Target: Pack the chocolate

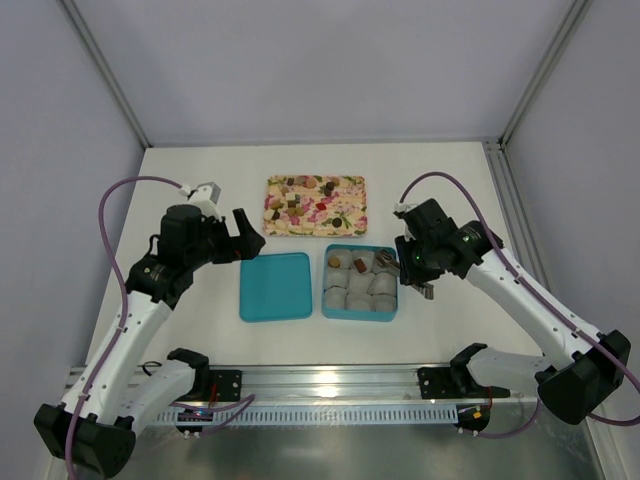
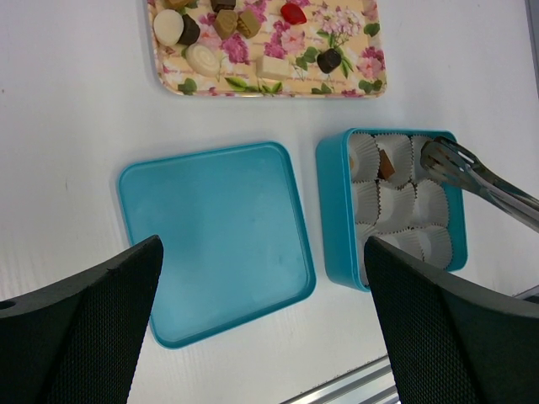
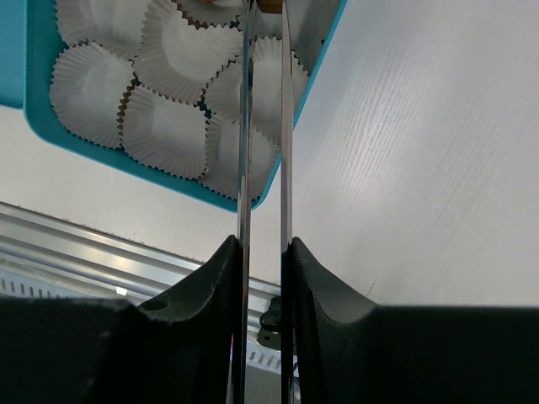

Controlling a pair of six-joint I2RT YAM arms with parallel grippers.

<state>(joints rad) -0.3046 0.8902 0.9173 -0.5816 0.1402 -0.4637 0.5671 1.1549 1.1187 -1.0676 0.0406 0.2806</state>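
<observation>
Several small chocolate pieces [image 2: 223, 21], brown, cream and red, lie on the flowered tray [image 1: 345, 190]. Two brown pieces [image 1: 338, 262] sit in paper cups [image 3: 164, 130] in the teal box [image 2: 335, 210]. My right gripper [image 3: 264, 248] is shut on metal tongs [image 3: 244, 126]. The tong tips [image 2: 438, 153] reach over the box's far right cup. A brown chocolate [image 3: 269, 5] shows between them at the view's top edge. My left gripper [image 2: 263, 252] hangs open and empty over the far edge of the teal lid [image 2: 215, 236].
The lid [image 1: 275, 286] lies flat just left of the box [image 1: 324, 290], with the tray [image 2: 354, 50] behind both. A metal rail [image 1: 330, 380] runs along the table's near edge. White walls enclose the table at the back and sides.
</observation>
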